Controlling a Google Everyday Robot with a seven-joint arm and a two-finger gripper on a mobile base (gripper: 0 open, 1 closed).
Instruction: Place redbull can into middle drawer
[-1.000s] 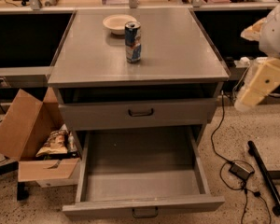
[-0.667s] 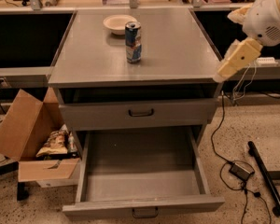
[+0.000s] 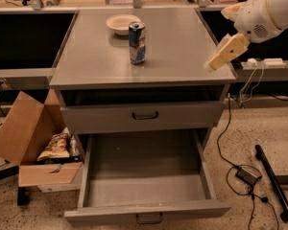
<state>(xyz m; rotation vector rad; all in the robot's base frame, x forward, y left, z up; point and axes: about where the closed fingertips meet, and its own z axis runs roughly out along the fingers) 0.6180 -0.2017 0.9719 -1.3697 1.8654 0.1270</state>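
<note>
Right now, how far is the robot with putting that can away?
Done: the middle drawer is pulled open, nothing in it. In hand: the gripper hovers at the right edge of the cabinet top, apart from the redbull can. Left: grasp the can, upright beside the bowl, and lower it in.

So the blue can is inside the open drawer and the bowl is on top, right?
No. The camera view shows the redbull can standing on the cabinet top near the bowl, not in the open middle drawer. The end effector hovers by the top's right edge.
</note>
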